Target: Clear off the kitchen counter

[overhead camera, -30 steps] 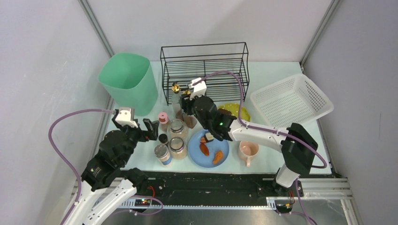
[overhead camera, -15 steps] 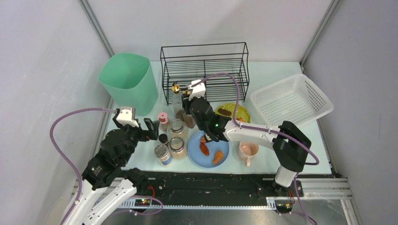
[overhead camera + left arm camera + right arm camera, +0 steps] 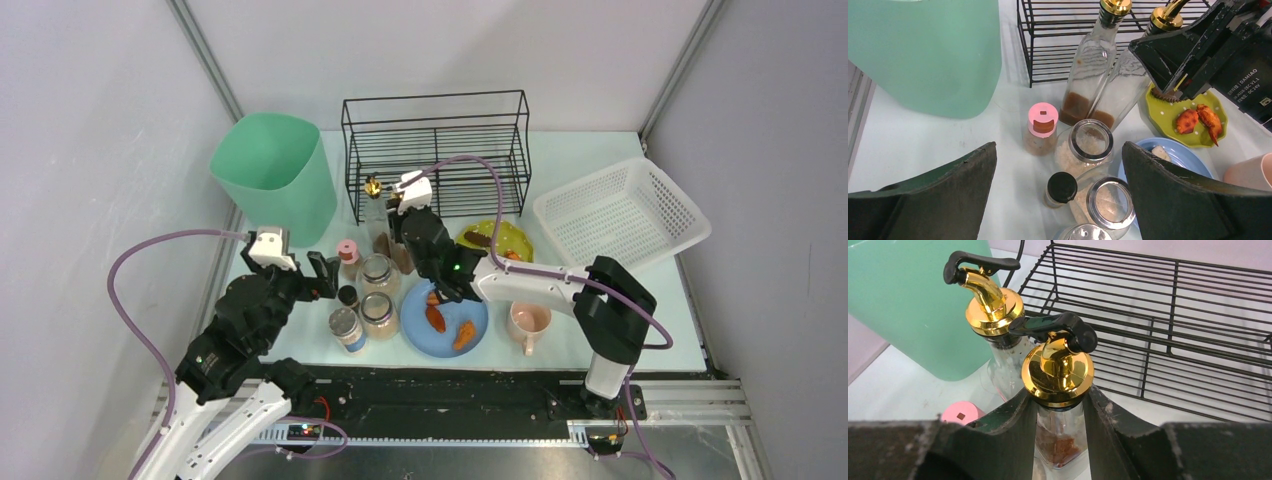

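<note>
On the kitchen counter (image 3: pixel 580 160) two glass bottles with gold pourers stand side by side in front of the black wire rack (image 3: pixel 440 140). My right gripper (image 3: pixel 1060 400) is shut on the neck of the nearer bottle (image 3: pixel 1058 370), just under its gold cap; brown residue lies at its bottom. The second bottle (image 3: pixel 993 310) stands to its left, untouched. My left gripper (image 3: pixel 1059 150) hangs wide open above the jars, holding nothing. Below it are a pink-capped shaker (image 3: pixel 1042 127), a small black-capped jar (image 3: pixel 1061 189) and two open glass jars (image 3: pixel 1088 142) of pale grains.
A green bin (image 3: pixel 275 175) stands at the back left and a white slatted basket (image 3: pixel 625 210) at the right. A blue plate (image 3: pixel 412 330) and a yellow dish (image 3: pixel 515 240) carry food scraps. A pink cup (image 3: pixel 529 322) sits near the front edge.
My right gripper has moved a little left and back and its fingers have closed in on the bottle's neck. The left arm has not moved.
</note>
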`<control>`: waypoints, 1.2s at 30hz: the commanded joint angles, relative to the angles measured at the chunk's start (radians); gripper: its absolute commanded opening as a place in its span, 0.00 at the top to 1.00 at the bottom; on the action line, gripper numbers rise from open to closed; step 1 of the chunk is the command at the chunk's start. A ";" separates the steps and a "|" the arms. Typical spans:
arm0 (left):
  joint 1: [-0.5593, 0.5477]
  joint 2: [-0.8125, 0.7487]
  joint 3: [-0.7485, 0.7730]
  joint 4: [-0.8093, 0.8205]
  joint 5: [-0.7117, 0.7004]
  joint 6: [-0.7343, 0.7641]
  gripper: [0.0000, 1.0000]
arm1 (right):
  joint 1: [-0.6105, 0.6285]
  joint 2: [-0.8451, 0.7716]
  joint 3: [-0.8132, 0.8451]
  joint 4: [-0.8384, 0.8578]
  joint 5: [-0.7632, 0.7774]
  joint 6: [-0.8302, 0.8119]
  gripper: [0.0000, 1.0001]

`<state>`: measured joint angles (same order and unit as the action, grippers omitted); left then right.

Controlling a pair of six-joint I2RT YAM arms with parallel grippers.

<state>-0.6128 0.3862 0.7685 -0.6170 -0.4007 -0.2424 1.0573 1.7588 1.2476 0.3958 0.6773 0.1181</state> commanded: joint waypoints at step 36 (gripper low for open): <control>0.005 0.002 0.003 0.009 -0.016 0.020 0.02 | -0.297 -0.454 0.137 -0.129 -0.470 -0.175 1.00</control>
<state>-0.6121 0.3920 0.7685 -0.6170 -0.4011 -0.2424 0.8219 1.3357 1.2831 0.1825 0.3443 -0.0673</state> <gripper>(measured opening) 0.984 0.391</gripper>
